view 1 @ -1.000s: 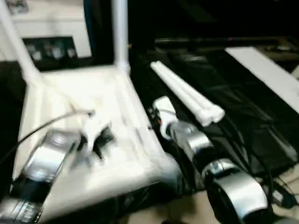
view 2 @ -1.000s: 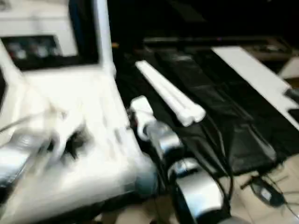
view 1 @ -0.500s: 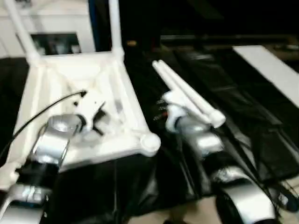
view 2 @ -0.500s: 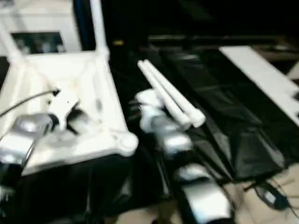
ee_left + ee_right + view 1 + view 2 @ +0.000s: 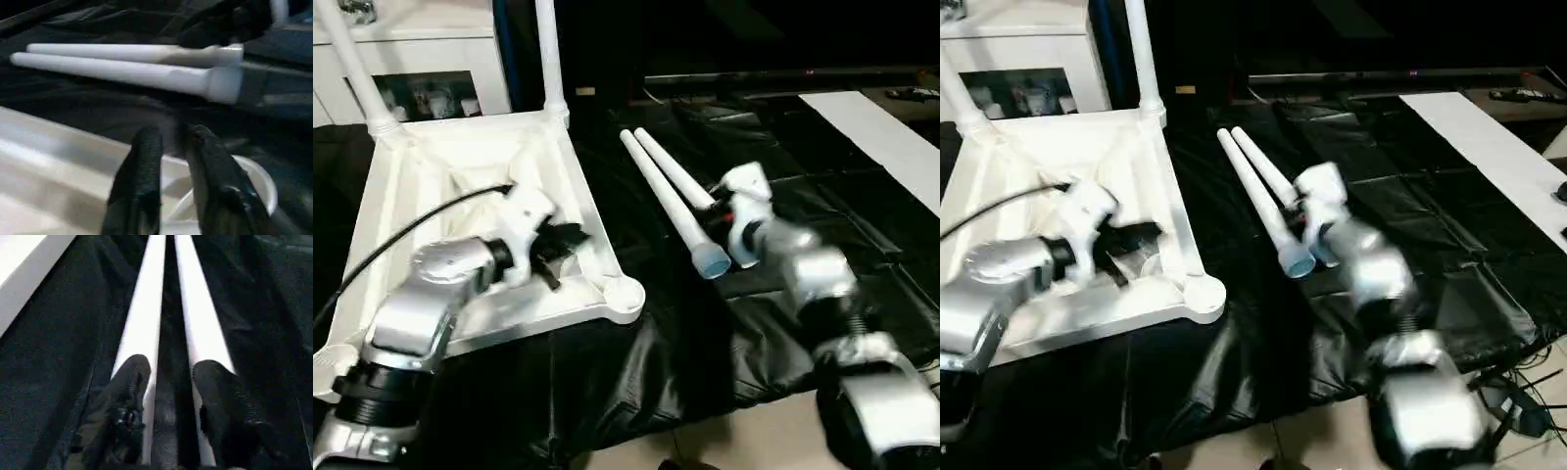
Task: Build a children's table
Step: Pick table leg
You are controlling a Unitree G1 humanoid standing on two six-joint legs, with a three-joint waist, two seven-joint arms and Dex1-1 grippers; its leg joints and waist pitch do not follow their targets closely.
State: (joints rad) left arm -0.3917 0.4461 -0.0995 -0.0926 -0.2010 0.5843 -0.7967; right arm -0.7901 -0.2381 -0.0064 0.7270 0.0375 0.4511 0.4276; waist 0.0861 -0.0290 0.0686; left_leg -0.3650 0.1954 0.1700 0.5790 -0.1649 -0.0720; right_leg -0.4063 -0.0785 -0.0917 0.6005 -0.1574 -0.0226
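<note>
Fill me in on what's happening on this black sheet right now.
A two-armed robot is putting together a white children's table. The tabletop lies upside down with two legs already standing in its far corners. Two loose legs lie side by side on the black sheet. The right gripper is open over these two legs, and the left gripper hovers slightly open by the near empty corner socket.

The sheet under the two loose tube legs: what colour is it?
Black, glossy crinkled plastic sheet; the left eye view shows it best.

Your head cameras look down from near; both wrist cameras sit close, sharing the two loose legs.
</note>
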